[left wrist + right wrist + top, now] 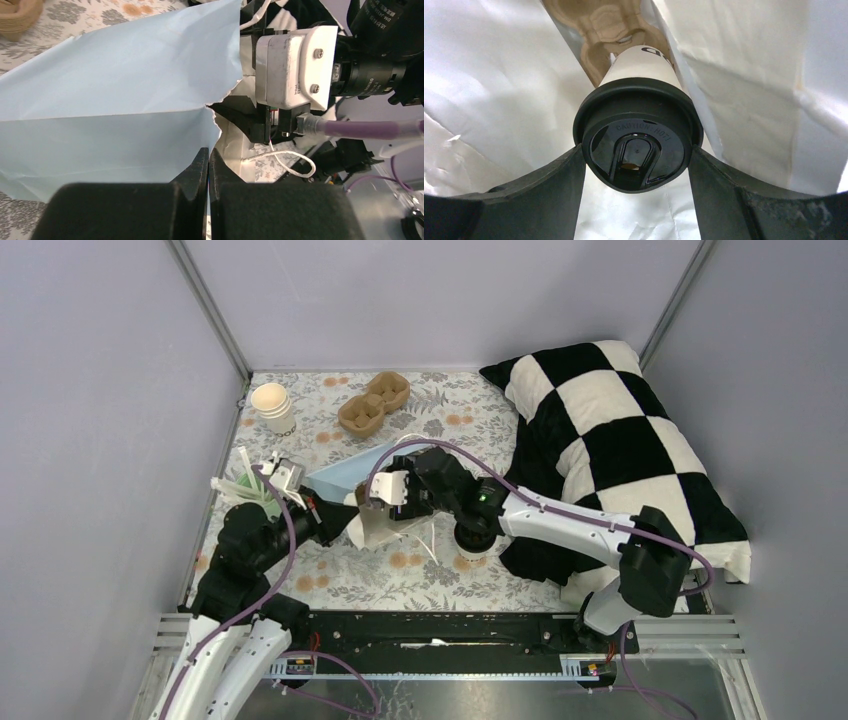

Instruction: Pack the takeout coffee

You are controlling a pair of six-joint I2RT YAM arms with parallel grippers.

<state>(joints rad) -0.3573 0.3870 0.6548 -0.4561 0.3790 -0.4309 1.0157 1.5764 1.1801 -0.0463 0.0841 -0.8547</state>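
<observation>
The blue bag (pixel 345 478) stands upright on the table, mouth up. My left gripper (pixel 328 517) is shut on the torn edge of the bag's mouth; in the left wrist view its fingers (pixel 202 167) pinch the blue paper (pixel 115 100). My right gripper (pixel 388 502) reaches into the bag's mouth. In the right wrist view it (pixel 636 172) is shut on a white coffee cup with a black lid (pixel 639 145), inside the bag's white lining. A brown carrier (pixel 606 25) lies deeper in, at the cup's base. A second black-lidded cup (pixel 470 540) seems to stand under the right arm.
A brown cup carrier (pixel 375 402) and a stack of cream cups (pixel 272 406) stand at the back. A mint-green cup with white sticks (pixel 250 487) is by the left arm. A checkered pillow (pixel 610 440) fills the right side. The bag's string handle (pixel 430 545) lies loose.
</observation>
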